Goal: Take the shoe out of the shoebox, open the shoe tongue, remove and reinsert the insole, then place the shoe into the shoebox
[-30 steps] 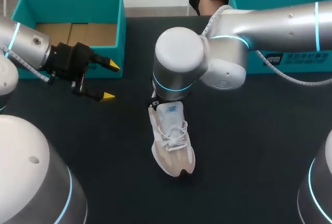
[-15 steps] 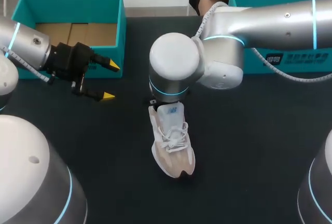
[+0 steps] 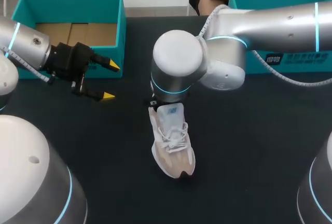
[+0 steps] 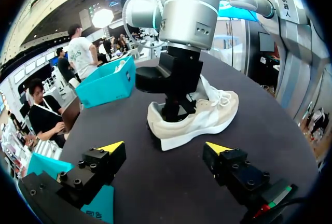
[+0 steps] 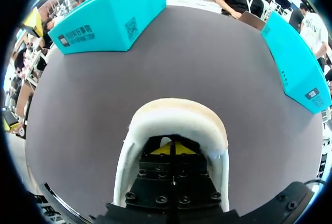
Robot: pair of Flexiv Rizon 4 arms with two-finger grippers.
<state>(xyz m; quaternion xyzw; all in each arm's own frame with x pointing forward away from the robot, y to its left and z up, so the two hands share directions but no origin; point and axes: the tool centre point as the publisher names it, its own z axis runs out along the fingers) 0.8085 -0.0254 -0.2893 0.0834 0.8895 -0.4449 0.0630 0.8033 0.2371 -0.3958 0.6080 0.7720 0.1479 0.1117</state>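
Head view: white/beige sneaker (image 3: 173, 142) lies on dark table (image 3: 249, 146), about mid-table, toe toward the robot, heel toward the far edge. It sits upright on its sole, laces tied, out of both boxes. R arm (image 3: 270, 24) comes in from the right; its wrist sits directly over the heel and hides the shoe opening.

R wrist view: right gripper (image 5: 171, 149) is down inside the shoe opening, w/ the padded heel collar curving round ahead of it. Fingers pressed together, yellow tips merged into one wedge. Can't tell if anything is pinched between them.

L wrist view: left gripper (image 4: 165, 149) has its fingers spread wide, nothing between them, hovering above the table. Sneaker is ahead of it, side-on and well apart, w/ the R gripper's black fingers going down into the opening.

Open teal shoebox (image 3: 72, 6) at far left, cardboard floor showing, just behind the L gripper. Second teal box (image 3: 290, 58) at far right.
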